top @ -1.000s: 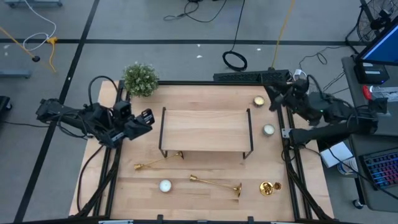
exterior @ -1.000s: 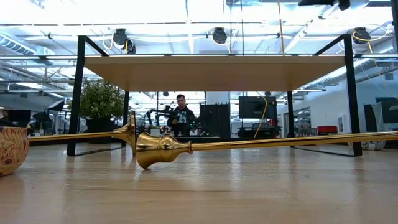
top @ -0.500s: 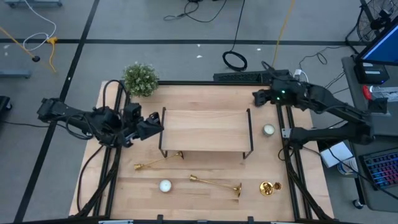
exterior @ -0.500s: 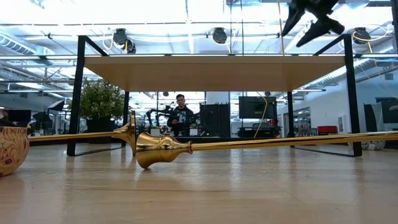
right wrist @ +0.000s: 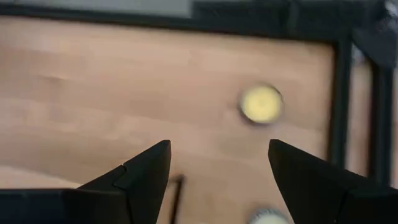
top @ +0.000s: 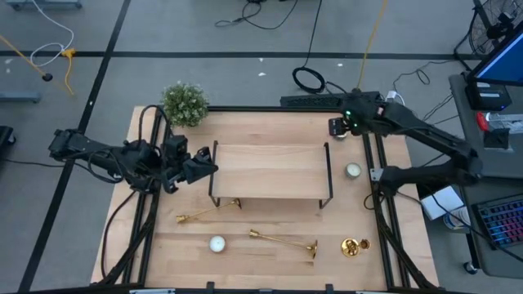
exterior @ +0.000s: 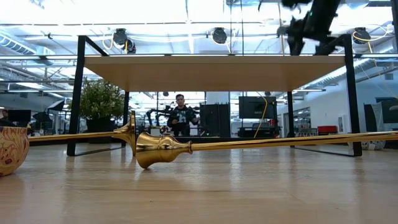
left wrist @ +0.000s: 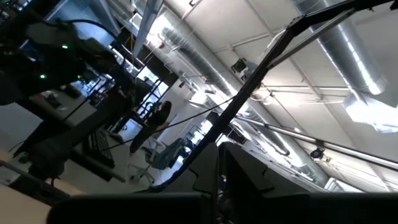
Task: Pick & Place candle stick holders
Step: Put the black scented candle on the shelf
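Three gold candle stick holders (top: 207, 211) (top: 283, 240) (top: 353, 247), two lying flat on table front, third front right

Three candle stick holders (top: 207, 212) (top: 283, 240) (top: 353, 246) — two lying, one upright — and three tealights (top: 216, 243) (top: 353, 170) (right wrist: 261, 104).

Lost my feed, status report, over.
Right gripper open above far right corner. Left gripper beside shelf. Candlesticks lying down, untouched.

The right end effector (top: 337, 126) has swung in over the table's far right corner; the left end effector (top: 206, 167) edged toward the shelf (top: 270, 167).
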`<state>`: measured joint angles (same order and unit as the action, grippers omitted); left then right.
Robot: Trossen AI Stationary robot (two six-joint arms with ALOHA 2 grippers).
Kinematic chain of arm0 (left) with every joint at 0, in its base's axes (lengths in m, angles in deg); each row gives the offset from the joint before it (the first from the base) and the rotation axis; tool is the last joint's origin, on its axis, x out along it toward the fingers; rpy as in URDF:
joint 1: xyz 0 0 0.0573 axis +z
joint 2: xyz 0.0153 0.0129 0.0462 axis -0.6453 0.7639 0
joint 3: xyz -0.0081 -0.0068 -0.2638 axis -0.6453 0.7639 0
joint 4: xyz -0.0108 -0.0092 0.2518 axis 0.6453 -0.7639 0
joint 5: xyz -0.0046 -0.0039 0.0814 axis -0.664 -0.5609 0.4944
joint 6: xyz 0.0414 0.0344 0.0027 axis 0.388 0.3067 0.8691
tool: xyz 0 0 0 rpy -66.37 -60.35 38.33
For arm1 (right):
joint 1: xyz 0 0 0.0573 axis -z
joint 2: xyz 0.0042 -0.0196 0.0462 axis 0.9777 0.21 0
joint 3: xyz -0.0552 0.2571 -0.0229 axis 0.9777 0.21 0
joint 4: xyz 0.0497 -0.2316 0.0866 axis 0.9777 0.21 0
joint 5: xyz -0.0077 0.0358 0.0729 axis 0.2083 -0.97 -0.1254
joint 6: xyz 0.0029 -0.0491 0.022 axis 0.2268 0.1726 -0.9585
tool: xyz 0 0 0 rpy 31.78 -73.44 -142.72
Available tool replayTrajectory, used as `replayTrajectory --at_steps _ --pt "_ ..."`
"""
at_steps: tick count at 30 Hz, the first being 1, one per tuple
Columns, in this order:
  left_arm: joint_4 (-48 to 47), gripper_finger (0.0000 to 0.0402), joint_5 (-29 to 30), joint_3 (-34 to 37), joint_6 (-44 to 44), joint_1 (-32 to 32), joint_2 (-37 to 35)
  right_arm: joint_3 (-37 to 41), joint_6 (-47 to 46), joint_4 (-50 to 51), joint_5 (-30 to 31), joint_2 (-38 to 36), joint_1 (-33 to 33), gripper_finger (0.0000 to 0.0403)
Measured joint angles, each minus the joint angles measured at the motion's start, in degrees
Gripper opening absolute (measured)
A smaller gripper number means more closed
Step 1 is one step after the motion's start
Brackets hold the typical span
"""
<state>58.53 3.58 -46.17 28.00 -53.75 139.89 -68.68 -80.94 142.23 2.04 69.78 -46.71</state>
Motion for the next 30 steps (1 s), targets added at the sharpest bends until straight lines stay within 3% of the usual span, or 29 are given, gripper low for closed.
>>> replayTrajectory --at_steps 16,30 --pt "-2.49 0.0031 -0.04 0.02 -0.55 -0.72 0.0 0.02 6.63 -0.39 -5.24 13.42 9.28 0.0301" --pt "-4.21 0.0031 -0.07 0.02 -0.26 -1.25 0.0 1.56 12.57 -3.22 -5.93 14.54 16.61 0.0304"
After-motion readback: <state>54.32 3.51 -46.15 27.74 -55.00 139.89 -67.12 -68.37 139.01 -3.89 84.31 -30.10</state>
